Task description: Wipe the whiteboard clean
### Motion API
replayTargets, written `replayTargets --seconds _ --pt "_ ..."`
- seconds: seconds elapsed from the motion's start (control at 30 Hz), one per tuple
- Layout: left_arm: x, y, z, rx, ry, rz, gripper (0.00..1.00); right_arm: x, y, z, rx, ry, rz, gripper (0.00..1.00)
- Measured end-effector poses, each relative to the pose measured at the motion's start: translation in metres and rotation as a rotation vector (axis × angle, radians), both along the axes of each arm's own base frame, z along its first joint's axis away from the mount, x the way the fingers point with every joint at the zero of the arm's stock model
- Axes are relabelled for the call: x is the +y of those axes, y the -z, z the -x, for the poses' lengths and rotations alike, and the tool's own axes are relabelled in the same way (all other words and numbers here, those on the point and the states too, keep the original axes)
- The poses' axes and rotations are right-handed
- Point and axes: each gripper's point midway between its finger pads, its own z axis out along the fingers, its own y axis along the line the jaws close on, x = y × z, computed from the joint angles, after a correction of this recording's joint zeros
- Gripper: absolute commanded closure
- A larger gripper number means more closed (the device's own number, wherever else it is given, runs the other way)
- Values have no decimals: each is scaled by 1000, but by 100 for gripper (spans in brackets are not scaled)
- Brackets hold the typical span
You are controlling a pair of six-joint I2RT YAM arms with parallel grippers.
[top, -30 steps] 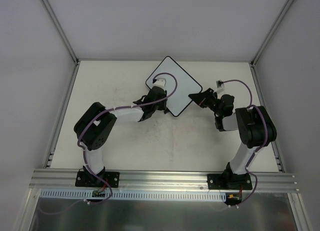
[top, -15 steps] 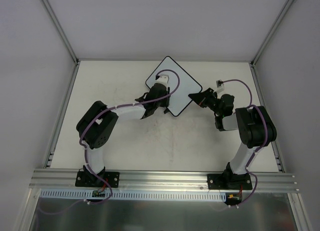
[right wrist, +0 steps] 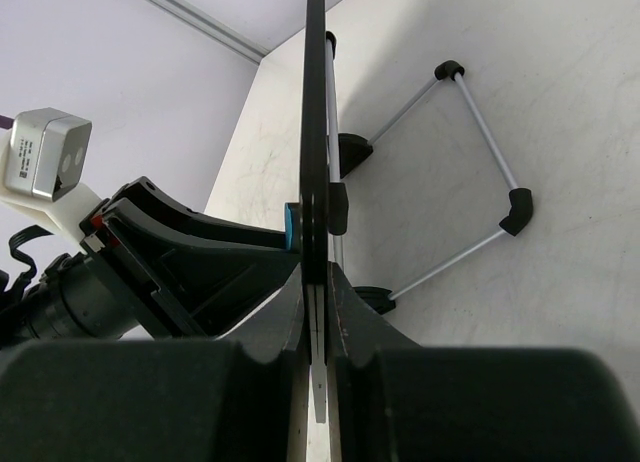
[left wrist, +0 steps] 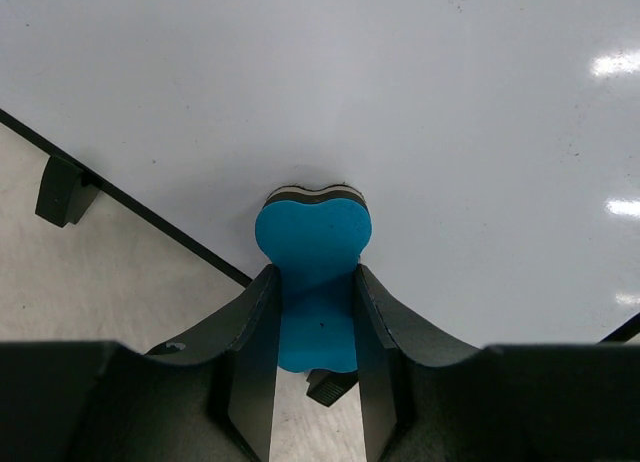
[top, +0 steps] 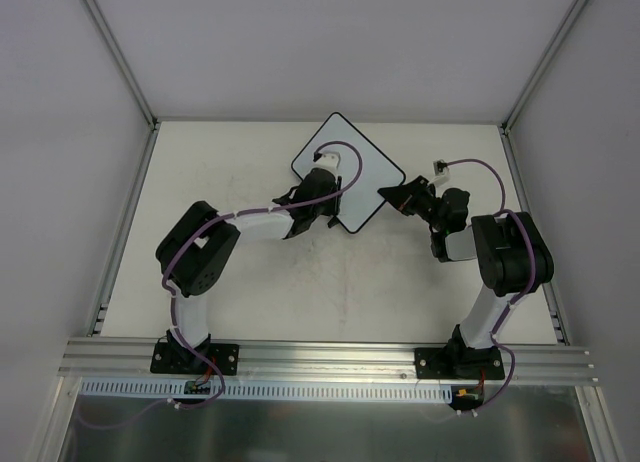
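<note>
**Both hands busy at the whiteboard**

The pale worktop (top: 250,282) carried the whiteboard (top: 372,177) at its far middle, turned corner-on like a diamond. Its white face looked clean in the left wrist view, apart from a few tiny specks.

The right hand (right wrist: 316,282) was clamped on the board's right-hand edge, with the fingers pressed together over the thin black rim (from that wrist the board showed only edge-on). Just beyond the rim, on the side away from the other arm, lay a thin wire frame (right wrist: 470,172) with black corner pieces.

The left hand (left wrist: 313,282) reached over the board's near-left part, its fingers closed tight on a blue eraser (left wrist: 312,227). The eraser's dark pad was touching the white face close to the rim. A small black tab (left wrist: 60,187) stuck out from that rim onto the worktop.
</note>
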Motion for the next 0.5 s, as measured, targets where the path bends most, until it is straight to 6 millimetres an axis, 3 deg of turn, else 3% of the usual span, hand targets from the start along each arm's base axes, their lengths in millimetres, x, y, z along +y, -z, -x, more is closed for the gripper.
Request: replayTargets --seconds 0.5 --pt "-32 -5 20 -32 99 -25 100 -2 1 -1 -5 4 11 100"
